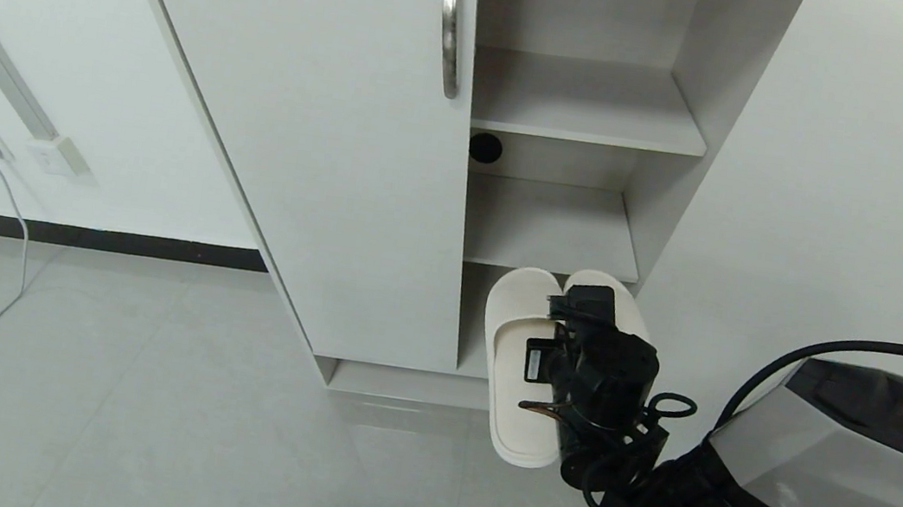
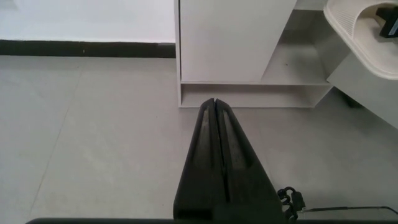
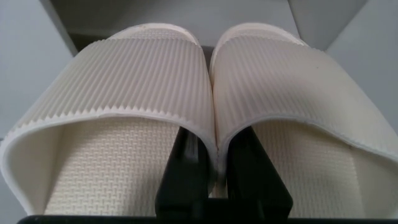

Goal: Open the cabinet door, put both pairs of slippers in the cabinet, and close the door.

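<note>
The white cabinet (image 1: 681, 100) stands open on its right side. A pair of cream slippers (image 1: 512, 357) hangs before the bottom compartment, their inner walls pinched by the right end effector (image 3: 214, 177). The left end effector (image 2: 215, 124) is closed on nothing, above the floor (image 2: 93, 124).

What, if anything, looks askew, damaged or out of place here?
Nothing stands out. The right gripper holds the pair of slippers neatly side by side before the open cabinet. The door is swung wide and the shelves look intact. The left gripper is shut above the floor.
</note>
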`<state>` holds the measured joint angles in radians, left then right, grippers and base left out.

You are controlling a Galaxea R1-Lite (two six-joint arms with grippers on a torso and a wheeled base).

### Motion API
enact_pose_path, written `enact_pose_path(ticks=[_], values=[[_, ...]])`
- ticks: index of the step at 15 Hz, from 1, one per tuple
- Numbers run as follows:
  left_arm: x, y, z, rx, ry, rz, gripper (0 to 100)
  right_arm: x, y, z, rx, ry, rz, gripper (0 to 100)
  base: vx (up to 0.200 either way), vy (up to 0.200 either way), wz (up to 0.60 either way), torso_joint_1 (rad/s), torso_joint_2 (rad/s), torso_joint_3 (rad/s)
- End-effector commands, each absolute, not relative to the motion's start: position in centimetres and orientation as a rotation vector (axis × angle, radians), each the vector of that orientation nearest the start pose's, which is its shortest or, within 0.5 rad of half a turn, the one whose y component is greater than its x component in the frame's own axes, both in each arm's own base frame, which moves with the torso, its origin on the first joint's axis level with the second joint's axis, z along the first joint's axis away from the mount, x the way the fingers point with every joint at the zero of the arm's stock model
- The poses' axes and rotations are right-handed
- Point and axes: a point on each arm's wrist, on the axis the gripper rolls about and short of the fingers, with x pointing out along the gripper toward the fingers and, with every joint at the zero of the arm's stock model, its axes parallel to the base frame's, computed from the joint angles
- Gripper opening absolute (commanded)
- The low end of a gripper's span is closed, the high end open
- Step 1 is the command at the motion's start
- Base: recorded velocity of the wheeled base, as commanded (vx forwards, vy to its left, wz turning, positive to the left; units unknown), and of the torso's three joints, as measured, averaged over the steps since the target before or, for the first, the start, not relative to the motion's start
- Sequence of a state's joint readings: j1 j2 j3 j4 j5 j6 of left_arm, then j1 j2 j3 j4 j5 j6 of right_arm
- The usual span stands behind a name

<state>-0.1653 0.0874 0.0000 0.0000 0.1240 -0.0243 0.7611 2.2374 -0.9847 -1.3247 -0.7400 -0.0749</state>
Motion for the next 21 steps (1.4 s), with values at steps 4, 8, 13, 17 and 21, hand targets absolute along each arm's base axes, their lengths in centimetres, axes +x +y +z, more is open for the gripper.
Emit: enact_pose_path(ticks=[4, 8, 13, 17, 21], values=[[-1.5, 0.5, 7.7, -0.012, 0.089, -0.040, 0, 30.7, 27.1, 9.8, -0.030, -0.049, 0.018, 0, 0.200, 0.000, 0.00, 0.004, 0.00, 0.002], [-1.5, 0.5, 7.7, -0.012, 0.089, -0.040, 0, 30.8, 27.2, 9.3, -0.029, -0.040, 0.019, 0, 0.200, 0.000, 0.00, 0.001, 0.00, 0.002], [-1.5, 0.5, 7.7, -0.012, 0.089, -0.040, 0, 31.2, 27.1, 8.7, -0.025, -0.030, 0.012, 0, 0.080, 0.000, 0.00, 0.000, 0.00, 0.001], [-1.5, 0.5, 7.7, -0.012, 0.089, -0.040, 0, 31.3, 27.0, 8.6, -0.027, -0.027, 0.008, 0, 0.000, 0.000, 0.00, 0.000, 0.00, 0.000], [-1.5, 0.5, 7.7, -0.012, 0.087, -0.037, 0, 32.9, 27.2, 8.2, -0.021, -0.034, -0.013, 0, 0.000, 0.000, 0.00, 0.000, 0.00, 0.000]])
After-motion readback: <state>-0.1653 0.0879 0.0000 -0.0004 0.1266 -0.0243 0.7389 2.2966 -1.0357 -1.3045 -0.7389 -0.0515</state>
